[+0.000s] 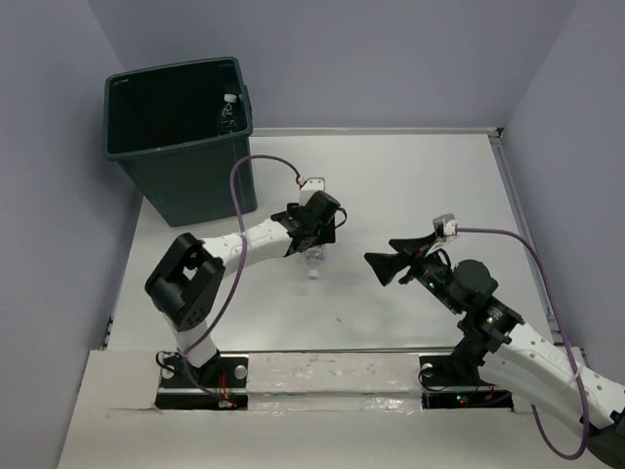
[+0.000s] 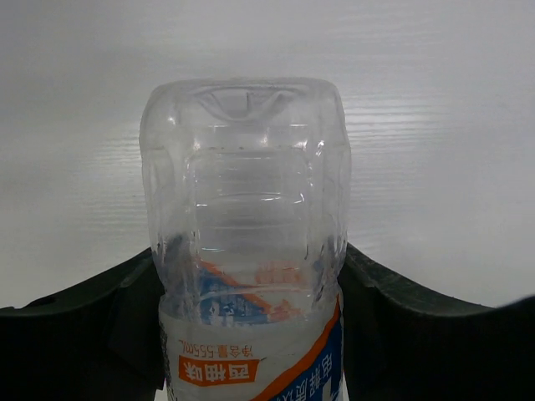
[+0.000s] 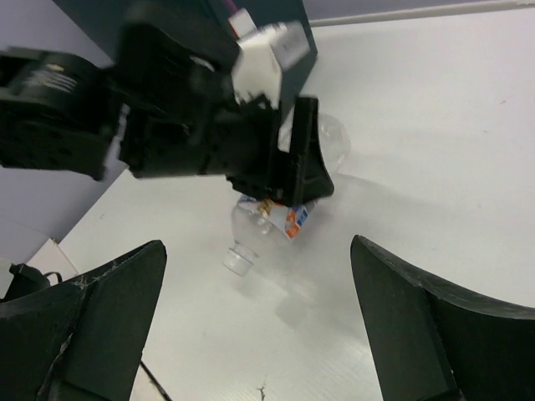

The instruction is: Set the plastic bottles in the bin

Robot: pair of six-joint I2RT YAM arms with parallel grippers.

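The left gripper [image 1: 312, 246] pinched the clear, blue-and-orange-labelled plastic bottle [image 2: 247, 234] lying mid-table, cap toward 6 o'clock. The dark grey-green rectangular plastic bin [image 1: 195, 186] stood at its 10 o'clock. The right gripper [image 3: 259, 322] gaped empty at 3 o'clock.

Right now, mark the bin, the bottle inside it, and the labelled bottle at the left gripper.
bin [image 1: 195, 186]: top view, outer wall.
bottle in the bin [image 1: 229, 115]: top view, body below white cap.
labelled bottle [image 2: 247, 209]: left wrist view, clear ribbed body.
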